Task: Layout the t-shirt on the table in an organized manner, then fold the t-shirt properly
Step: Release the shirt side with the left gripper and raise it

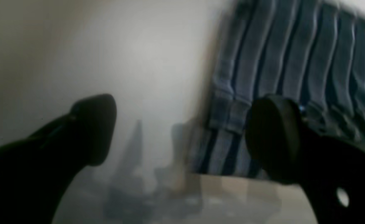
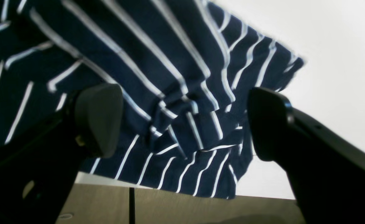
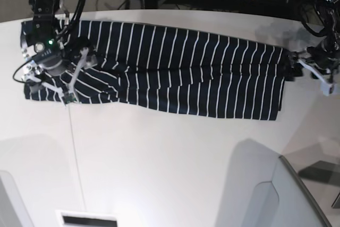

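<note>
Spread wide, the right gripper's (image 2: 182, 124) dark fingers (image 2: 98, 118) stand apart with nothing between them, hovering over the bunched end of the t-shirt (image 3: 175, 73) at the 9 o'clock side of the table (image 3: 170, 163) in the base view. Under them the right wrist view shows navy cloth with thin white stripes, rumpled into small overlapping folds, a hemmed corner jutting out toward 2 o'clock over the white surface.

From there the garment runs as a long band across the far half of the table, toward 3 o'clock. It appears doubled lengthwise, its stripes running across the band, mostly smooth through the middle, with a straight near edge. The 9 o'clock end is wider and creased, a flap lying toward the near side beneath the right arm.

At the 3 o'clock end, the left gripper (image 1: 182, 137) sits just beside the shirt's squared edge. Its fingers (image 1: 95, 127) are likewise parted and empty. The left wrist view is blurred, but it shows a hem and striped fabric at 1 o'clock of the gap, with bare table at 11 o'clock.
</note>
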`<state>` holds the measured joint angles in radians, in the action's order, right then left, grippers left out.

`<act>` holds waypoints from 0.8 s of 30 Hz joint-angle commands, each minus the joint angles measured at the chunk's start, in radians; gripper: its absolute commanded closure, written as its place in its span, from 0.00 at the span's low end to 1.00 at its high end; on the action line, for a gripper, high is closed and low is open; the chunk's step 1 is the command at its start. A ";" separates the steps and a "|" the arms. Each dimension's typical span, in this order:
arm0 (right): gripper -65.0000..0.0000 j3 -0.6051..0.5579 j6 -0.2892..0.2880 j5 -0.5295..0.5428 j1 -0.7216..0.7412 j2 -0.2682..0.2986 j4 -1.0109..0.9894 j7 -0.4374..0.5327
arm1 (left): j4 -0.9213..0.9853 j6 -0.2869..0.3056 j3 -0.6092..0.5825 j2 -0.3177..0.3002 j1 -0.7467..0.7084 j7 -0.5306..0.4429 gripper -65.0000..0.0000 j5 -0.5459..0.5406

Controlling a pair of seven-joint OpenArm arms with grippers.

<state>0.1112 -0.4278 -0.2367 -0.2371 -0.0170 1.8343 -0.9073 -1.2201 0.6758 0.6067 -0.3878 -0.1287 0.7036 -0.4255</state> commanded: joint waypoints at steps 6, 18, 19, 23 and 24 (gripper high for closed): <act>0.10 0.002 0.004 -0.002 0.012 0.001 0.018 0.026 | 0.105 0.022 0.000 -0.004 0.057 -0.020 0.00 -0.011; 0.10 0.002 0.004 -0.002 0.012 0.004 0.017 0.027 | 0.329 0.022 -0.184 0.019 0.071 -0.249 0.01 -0.020; 0.10 0.002 0.004 -0.002 0.011 0.004 0.017 0.026 | 0.331 0.022 -0.184 0.019 0.071 -0.249 0.07 -0.020; 0.10 0.002 0.004 -0.002 0.009 0.004 0.017 0.026 | 0.333 0.022 -0.164 0.017 0.074 -0.253 0.59 -0.016; 0.10 0.002 0.004 -0.002 0.009 0.004 0.017 0.026 | 0.336 0.022 -0.149 0.017 0.087 -0.253 0.76 -0.014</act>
<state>0.1112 -0.4278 -0.2363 -0.2337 -0.0170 1.8343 -0.8932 -0.8814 0.7010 0.4564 -0.3592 -0.0467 0.4301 -0.4519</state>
